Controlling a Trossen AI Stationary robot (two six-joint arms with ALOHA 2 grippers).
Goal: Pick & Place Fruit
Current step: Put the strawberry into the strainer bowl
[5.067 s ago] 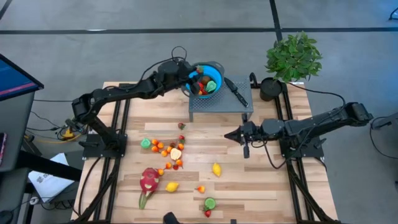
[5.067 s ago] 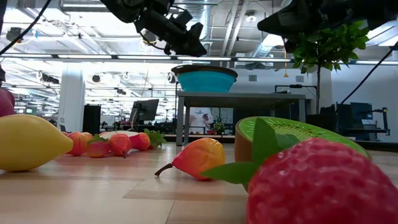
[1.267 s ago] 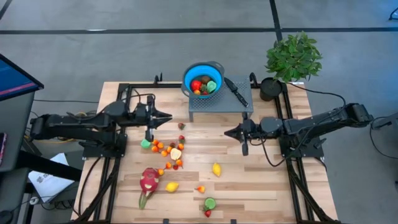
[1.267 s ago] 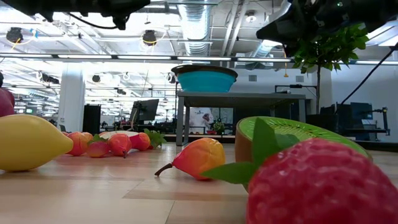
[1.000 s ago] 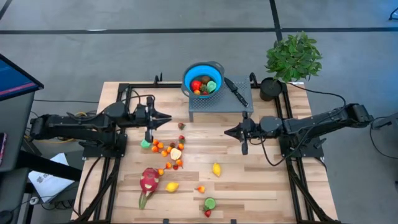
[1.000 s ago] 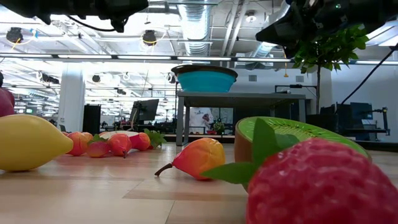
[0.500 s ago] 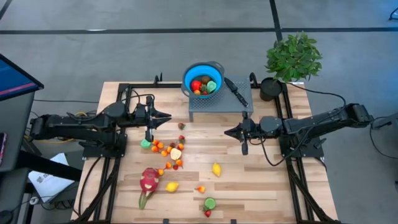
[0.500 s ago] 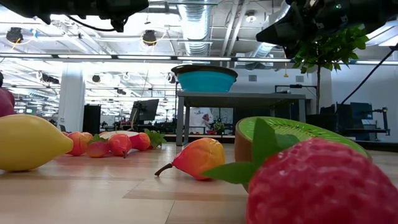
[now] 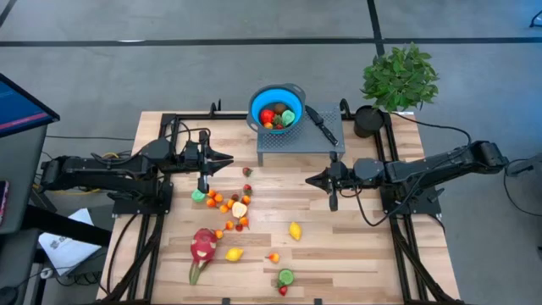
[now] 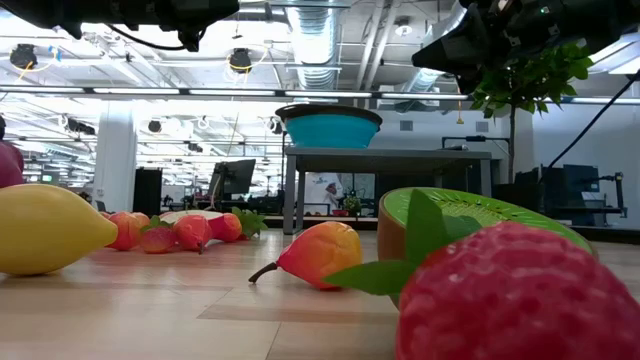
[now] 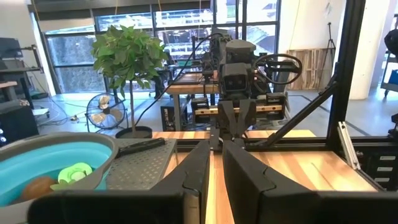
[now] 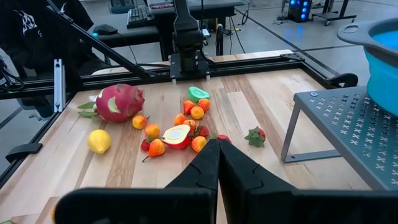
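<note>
- Your left hand [image 9: 230,158] hovers nearly closed and empty above the fruit [image 9: 227,205] scattered on the surface [image 9: 364,254]; descend without opening and you'll knock pieces away.
- Your right hand [image 9: 309,180] waits fully closed, holding nothing.

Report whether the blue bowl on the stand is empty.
Not empty: the blue bowl on the grey stand holds several fruits, red and green among them.
</note>
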